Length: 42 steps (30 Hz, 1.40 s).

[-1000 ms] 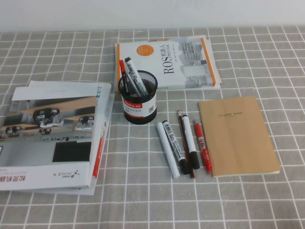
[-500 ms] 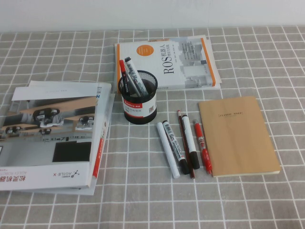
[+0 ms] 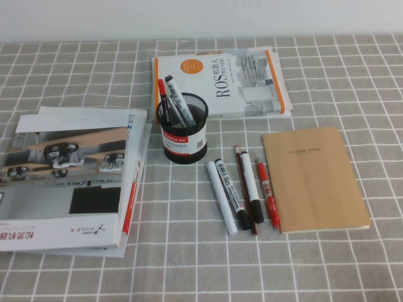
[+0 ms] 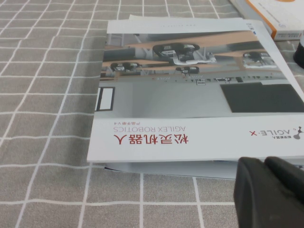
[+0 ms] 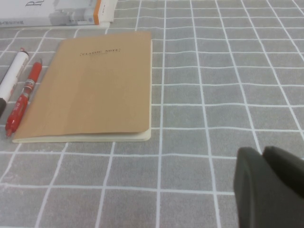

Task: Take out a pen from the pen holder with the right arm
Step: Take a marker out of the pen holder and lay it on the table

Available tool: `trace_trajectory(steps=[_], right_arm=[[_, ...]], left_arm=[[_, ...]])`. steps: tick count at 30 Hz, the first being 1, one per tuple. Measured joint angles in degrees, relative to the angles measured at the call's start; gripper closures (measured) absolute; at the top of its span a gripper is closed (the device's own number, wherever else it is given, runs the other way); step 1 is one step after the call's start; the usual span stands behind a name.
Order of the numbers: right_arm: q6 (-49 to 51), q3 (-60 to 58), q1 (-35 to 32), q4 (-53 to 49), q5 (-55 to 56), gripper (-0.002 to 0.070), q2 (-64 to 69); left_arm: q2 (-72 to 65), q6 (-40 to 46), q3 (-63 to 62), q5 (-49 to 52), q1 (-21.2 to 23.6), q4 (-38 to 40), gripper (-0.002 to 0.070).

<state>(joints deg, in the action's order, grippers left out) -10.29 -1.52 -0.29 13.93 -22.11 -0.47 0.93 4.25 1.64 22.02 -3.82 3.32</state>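
High view shows neither arm; pen holder (image 3: 196, 135) holds two pens (image 3: 178, 100). Right gripper (image 5: 264, 153), clenched and empty, sits near notebook (image 5: 90, 85); left gripper (image 4: 265, 161), clenched, beside booklet (image 4: 190, 99).

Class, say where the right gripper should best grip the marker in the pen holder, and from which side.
Probably the top end of the marker, which sticks out above the holder rim, from above; it leans left beside a red pen, so tilt to match. The right gripper sits shut near the notebook; the left gripper is by the magazine.

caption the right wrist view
Shut right gripper over the checked cloth near the brown notebook; left gripper by the AgileX booklet.
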Motion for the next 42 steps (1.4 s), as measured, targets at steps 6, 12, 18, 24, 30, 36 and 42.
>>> trace_trajectory(steps=[6,12,18,24,30,36,42], right_arm=[[0.00,0.00,0.00,4.60,1.35,0.0689,0.00],[0.00,0.00,0.00,16.95,10.16,0.0689,0.00],[0.00,0.00,0.00,34.21,14.96,0.0689,0.00],[0.00,0.00,0.00,39.47,15.47,0.0689,0.00],[-0.82,2.01,0.00,39.62,7.72,0.0689,0.00],[-1.18,13.47,0.00,34.64,-1.91,0.0689,9.09],[-1.28,25.50,0.00,25.92,-16.55,0.0689,24.60]], left_arm=[[0.00,0.00,0.00,0.00,0.00,0.00,0.0678],[0.00,0.00,0.00,0.00,0.00,0.00,0.0678],[0.00,0.00,0.00,0.00,0.00,0.00,0.0678],[0.00,0.00,0.00,0.00,0.00,0.00,0.0678],[0.00,0.00,0.00,0.00,0.00,0.00,0.0678],[0.00,0.00,0.00,0.00,0.00,0.00,0.0678],[0.00,0.00,0.00,0.00,0.00,0.00,0.0678]])
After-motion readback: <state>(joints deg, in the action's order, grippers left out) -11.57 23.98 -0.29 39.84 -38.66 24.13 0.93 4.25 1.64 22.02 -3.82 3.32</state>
